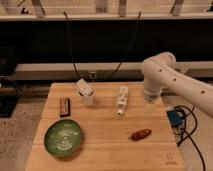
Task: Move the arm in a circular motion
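The arm (167, 77) is large, white and glossy, with small dark screw holes. It comes in from the right edge, bends at a rounded joint above the table's back right, and points down toward the wooden table (105, 150). The gripper (150, 106) hangs at the arm's lower end, well above the table's right back part. It shows only as a faint pale shape, and it holds nothing that I can see.
On the table are a green plate (64, 136) at front left, a dark bar (65, 106), a tipped clear cup (86, 91), a white oblong object (121, 99) and a brown item (141, 134). A blue box (175, 117) with cables sits off the right edge.
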`<state>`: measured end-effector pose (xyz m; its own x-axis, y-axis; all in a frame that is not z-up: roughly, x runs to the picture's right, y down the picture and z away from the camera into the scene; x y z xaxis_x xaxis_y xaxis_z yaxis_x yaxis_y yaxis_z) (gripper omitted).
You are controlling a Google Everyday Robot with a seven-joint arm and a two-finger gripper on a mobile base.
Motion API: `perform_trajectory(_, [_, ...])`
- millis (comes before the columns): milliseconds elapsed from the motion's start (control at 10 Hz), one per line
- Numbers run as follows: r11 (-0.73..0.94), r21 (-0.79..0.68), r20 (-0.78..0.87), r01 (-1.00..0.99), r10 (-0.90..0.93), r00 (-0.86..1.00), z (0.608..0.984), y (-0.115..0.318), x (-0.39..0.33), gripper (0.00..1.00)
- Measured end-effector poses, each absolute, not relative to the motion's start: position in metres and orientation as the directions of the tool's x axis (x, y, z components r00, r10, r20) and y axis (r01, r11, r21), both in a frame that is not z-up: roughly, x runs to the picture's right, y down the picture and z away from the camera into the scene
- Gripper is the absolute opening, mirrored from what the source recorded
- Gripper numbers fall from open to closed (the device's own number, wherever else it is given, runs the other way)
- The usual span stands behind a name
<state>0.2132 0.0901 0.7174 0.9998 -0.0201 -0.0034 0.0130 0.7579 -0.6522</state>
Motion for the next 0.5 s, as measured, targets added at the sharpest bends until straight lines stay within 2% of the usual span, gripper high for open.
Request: perform_trajectory(500, [0.756, -0.654, 0.008, 0.032, -0.035, 0.999, 0.719, 0.0856, 0.2148, 0.8])
